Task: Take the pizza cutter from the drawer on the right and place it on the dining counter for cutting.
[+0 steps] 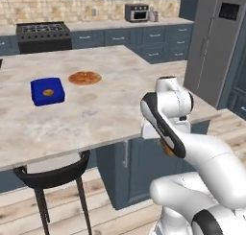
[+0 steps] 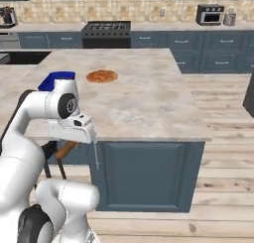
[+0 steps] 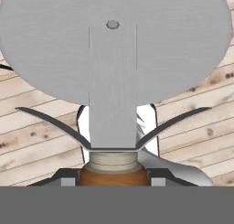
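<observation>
Fingers [image 3: 68,176] of the dark two-finger gripper [image 3: 113,178] are clamped on the brown wooden handle of the pizza cutter [image 3: 113,58], seen in the hand view with its round grey metal wheel and flat grey stem rising straight ahead and wooden floor planks behind it. So the tool hangs low, below the counter edge.

From the left base view, the white arm is folded just in front of the wide beige marbled dining counter [image 1: 96,114]; a sliver of brown handle [image 1: 168,150] peeks out under the wrist. On the counter sit a round orange-brown pizza [image 1: 84,77] and, beside it, a blue square box [image 1: 47,91].

From the right base view, the handle [image 2: 66,150] slants out below the counter's near edge [image 2: 149,108]. My judgement: lift clear of that edge first, keep the grip firm, then lower onto bare stone near the pizza [image 2: 102,76], not on it.
</observation>
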You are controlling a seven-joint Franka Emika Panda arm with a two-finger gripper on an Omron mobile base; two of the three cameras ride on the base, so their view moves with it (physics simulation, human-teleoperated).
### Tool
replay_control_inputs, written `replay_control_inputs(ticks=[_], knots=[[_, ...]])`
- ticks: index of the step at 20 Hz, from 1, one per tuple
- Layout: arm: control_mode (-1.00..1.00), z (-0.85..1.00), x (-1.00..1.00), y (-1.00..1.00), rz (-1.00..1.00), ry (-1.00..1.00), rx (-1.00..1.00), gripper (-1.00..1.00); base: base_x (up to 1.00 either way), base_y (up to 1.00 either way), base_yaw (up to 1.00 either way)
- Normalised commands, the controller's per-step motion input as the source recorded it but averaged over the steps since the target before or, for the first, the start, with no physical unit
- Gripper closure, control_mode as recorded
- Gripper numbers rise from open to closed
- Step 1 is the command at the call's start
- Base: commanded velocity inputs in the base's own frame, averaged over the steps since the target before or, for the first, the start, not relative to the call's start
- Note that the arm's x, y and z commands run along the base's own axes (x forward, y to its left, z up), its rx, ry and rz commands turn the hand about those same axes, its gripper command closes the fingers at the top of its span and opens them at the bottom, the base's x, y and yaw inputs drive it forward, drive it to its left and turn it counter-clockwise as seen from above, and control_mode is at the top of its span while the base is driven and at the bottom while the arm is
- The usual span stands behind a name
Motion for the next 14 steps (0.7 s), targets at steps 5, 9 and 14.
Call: replay_control_inputs(ticks=[5, 9, 14], knots=[[1.0, 0.0, 0.0, 0.0, 0.0, 0.0, 0.0, 1.0, 0.87, 0.0, 0.27], [1.0, 0.0, 0.0, 0.0, 0.0, 0.0, 0.0, 1.0, 0.98, 0.0, 0.12], [1.0, 0.0, 0.0, 0.0, 0.0, 0.0, 0.0, 1.0, 0.63, -0.15, 0.1]])
